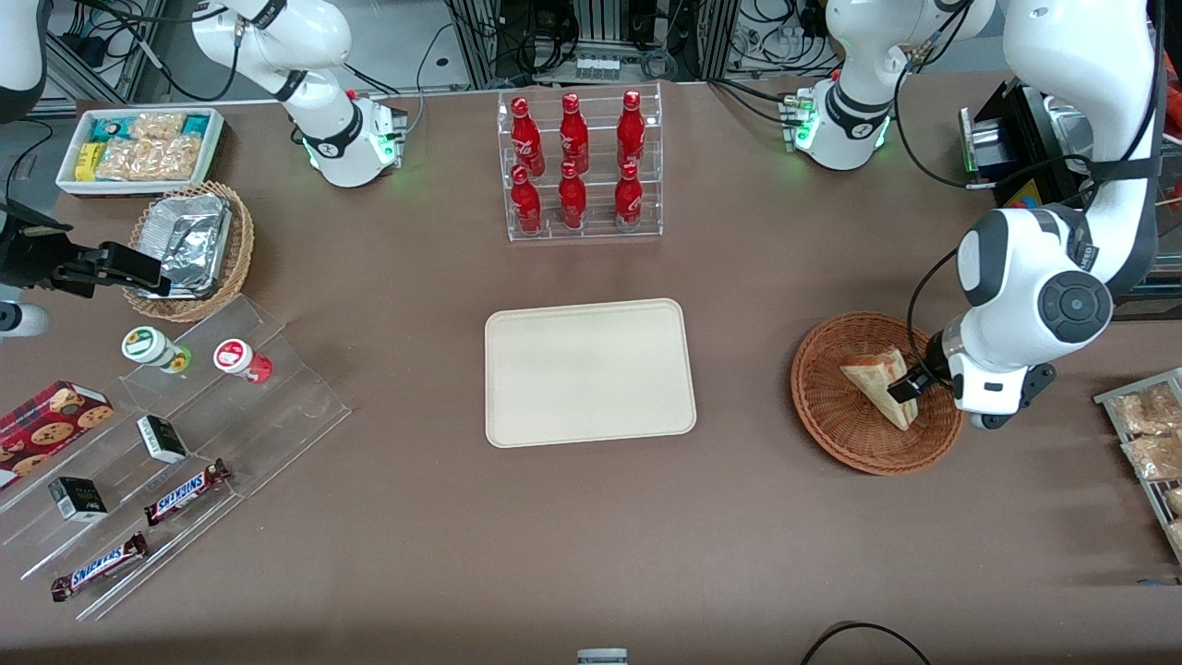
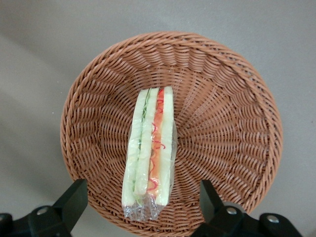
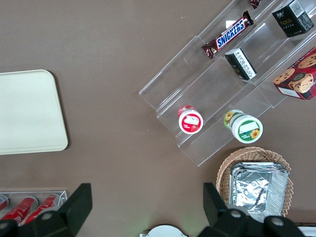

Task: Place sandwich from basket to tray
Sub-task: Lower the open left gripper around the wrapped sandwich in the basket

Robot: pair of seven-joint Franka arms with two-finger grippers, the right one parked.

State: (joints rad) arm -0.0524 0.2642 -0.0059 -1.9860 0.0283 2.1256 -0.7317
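Observation:
The sandwich (image 1: 875, 380) (image 2: 150, 150), a wrapped wedge of pale bread with red and green filling, lies in the reddish-brown wicker basket (image 1: 825, 406) (image 2: 96, 103) toward the working arm's end of the table. My left gripper (image 1: 909, 388) (image 2: 142, 191) hangs just above the basket, over the sandwich's wide end. It is open, with one black finger (image 2: 71, 202) on each side of the sandwich and neither touching it. The cream tray (image 1: 591, 374) (image 3: 27, 111) lies bare in the middle of the table, beside the basket.
A clear rack of red bottles (image 1: 577, 166) stands farther from the front camera than the tray. At the parked arm's end are a stepped clear shelf (image 1: 166, 443) with snacks, a tan basket of foil containers (image 1: 189, 249) and a white bin (image 1: 138, 148). Bagged snacks (image 1: 1145, 443) lie beside the basket.

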